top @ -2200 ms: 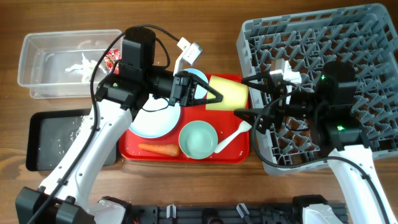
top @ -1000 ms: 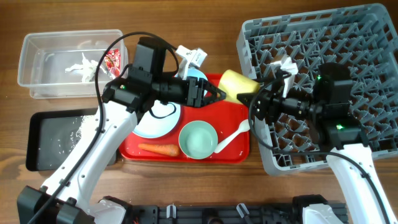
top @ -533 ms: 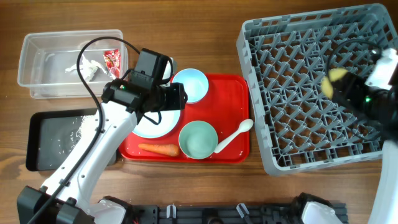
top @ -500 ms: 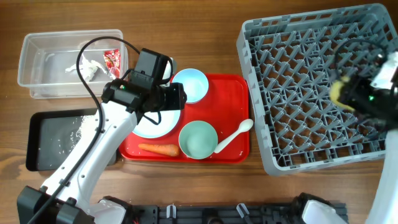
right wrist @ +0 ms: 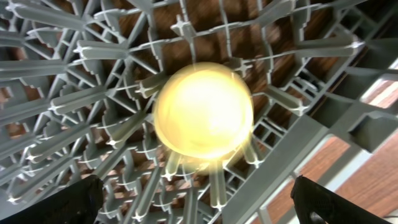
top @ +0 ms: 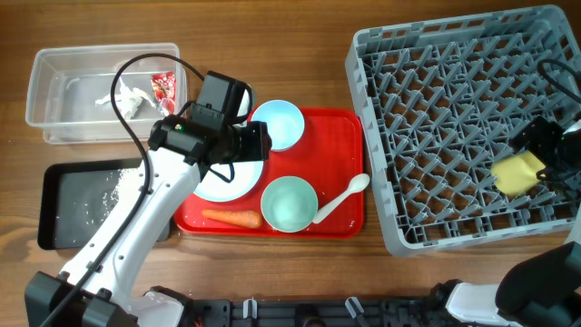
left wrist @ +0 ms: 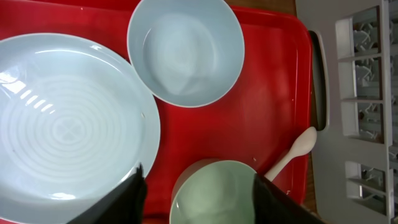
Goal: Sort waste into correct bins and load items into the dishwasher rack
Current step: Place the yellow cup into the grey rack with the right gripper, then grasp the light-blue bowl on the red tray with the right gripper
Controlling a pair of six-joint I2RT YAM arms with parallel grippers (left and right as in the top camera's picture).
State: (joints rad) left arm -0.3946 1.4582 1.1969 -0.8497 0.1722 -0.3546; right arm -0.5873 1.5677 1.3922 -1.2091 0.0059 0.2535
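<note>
Left gripper (left wrist: 202,199) spread, empty, over red plastic serving tray (top: 343,145); pale mint-green bowl (left wrist: 214,194) directly beneath, between its jaws: nearer arm. Right gripper (right wrist: 199,205) spread wide, clear of small yellow cup (right wrist: 203,111) resting in grey lattice dishwasher rack (top: 427,82).

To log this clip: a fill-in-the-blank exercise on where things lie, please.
The small ____ cup sits in the grey lattice dishwasher rack.
The clear rectangular plastic tub holds a red-and-white wrapper and a crumpled white ____.
The only waste on the red serving tray is an orange ____.
Missing: yellow; napkin; carrot.
</note>
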